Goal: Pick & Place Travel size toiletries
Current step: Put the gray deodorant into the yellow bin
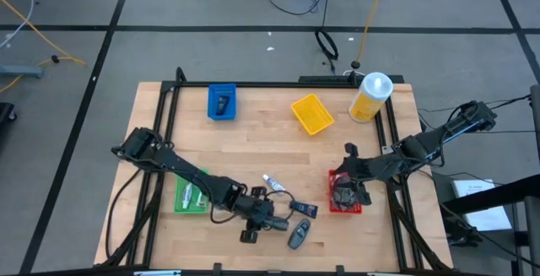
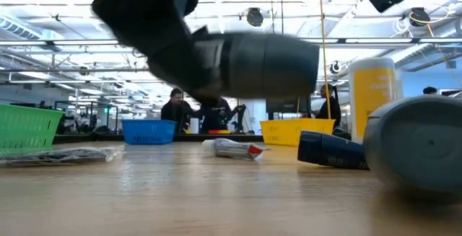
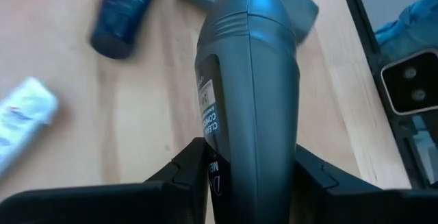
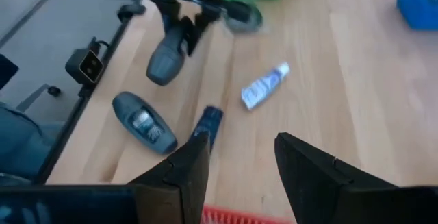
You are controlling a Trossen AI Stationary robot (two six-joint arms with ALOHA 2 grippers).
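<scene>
My left gripper is near the table's near edge, shut on a dark-grey oblong piece that hangs in the air in the low view. A second dark-grey oblong piece lies flat on the table beside it. A dark-blue mini tube and a small white tube also lie flat there. My right gripper is open above the red tray, touching nothing. My left gripper pinches the dark-grey oblong piece between its two fingers, at the piece's end nearest the wrist. The fingers lie along the piece, which sticks out forward past them. The piece is lifted clear of the table and roughly level.
A green tray holding items sits on the left. A blue tray with a dark item, a yellow tray and the large yellow bottle stand along the far side. The red tray holds dark items. People show in the room behind.
</scene>
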